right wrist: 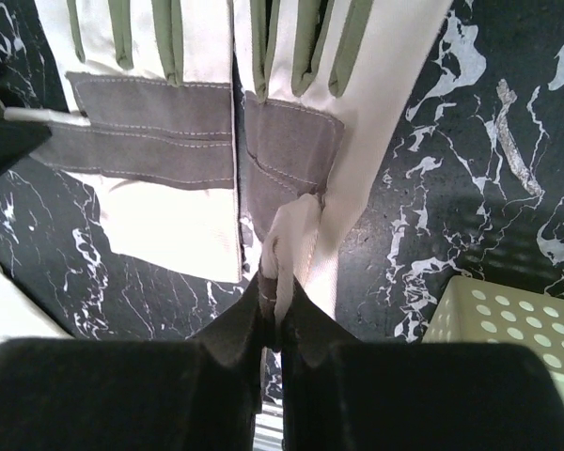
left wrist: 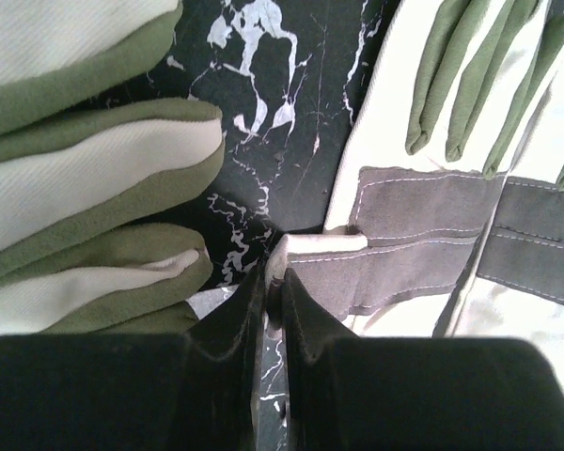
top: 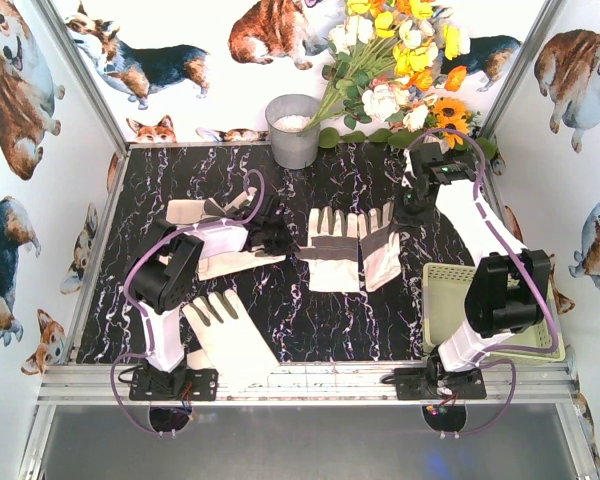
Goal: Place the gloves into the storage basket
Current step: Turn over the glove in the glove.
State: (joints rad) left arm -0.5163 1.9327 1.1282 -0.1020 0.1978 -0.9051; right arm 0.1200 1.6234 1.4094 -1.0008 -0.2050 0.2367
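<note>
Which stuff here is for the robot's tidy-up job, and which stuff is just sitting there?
For the job:
- gloves, spread on the table; the left gripper and right gripper each pinch one
- storage basket, beside the right arm

Just lying about:
- grey bucket at the back
- flowers

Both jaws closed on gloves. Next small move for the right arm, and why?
Probably lift the right gripper straight up a little. Its jaws are shut on a pinched fold of the right-hand glove, which otherwise lies flat on the marble table, with the storage basket close beside it. The left gripper pinches the neighbouring glove, so lift slowly.
</note>
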